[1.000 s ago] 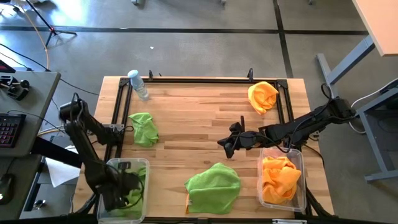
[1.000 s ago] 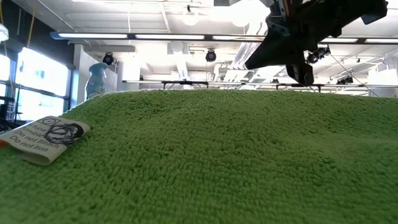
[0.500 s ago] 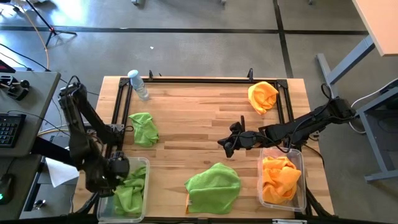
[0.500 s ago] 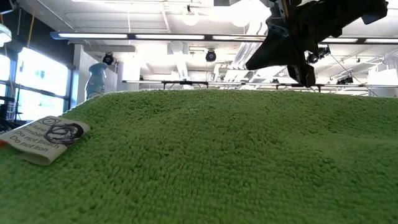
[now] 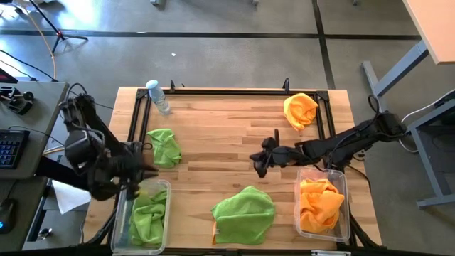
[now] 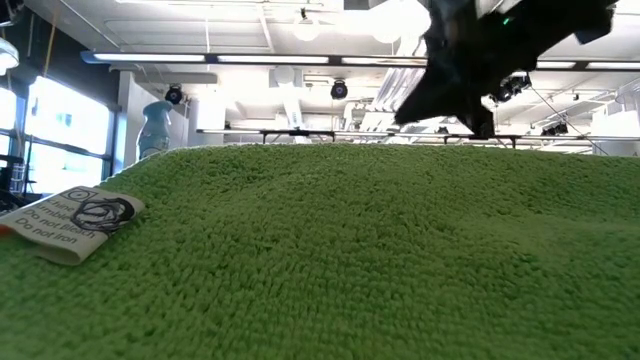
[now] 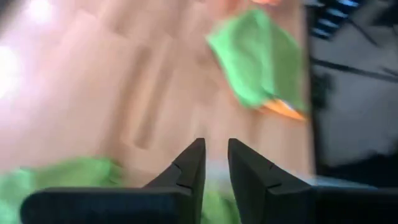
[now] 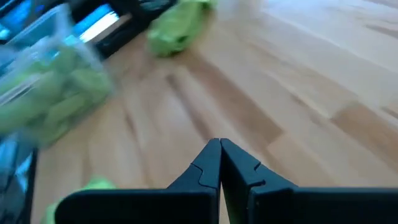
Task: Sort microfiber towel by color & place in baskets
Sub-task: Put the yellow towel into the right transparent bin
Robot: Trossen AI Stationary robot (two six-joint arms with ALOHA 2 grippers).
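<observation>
Seen from above, a lime green towel (image 5: 165, 147) lies bunched on the table's left. A larger green towel (image 5: 244, 212) lies near the front edge, covering an orange one whose edge (image 5: 213, 232) peeks out. An orange-yellow towel (image 5: 300, 109) lies at the far right. The left basket (image 5: 165, 186) holds a green towel (image 5: 148, 219). The right basket (image 5: 344, 186) holds orange towels (image 5: 320, 205). My left gripper (image 5: 146, 173) (image 7: 216, 146) hovers over the left basket's far end, slightly open and empty. My right gripper (image 5: 259, 165) (image 8: 221, 144) is shut and empty above mid-table.
A light blue spray bottle (image 5: 158, 96) stands at the far left corner. A black rail frame (image 5: 227, 90) runs along the far and side edges. In the low view the big green towel (image 6: 320, 250) and its care tag (image 6: 70, 222) fill the foreground. Bare wood lies between the towels.
My left gripper has risen out of the left basket and moved toward the far edge, now above the basket's far end. The green towel has stayed behind in the basket. My right arm has kept its place.
</observation>
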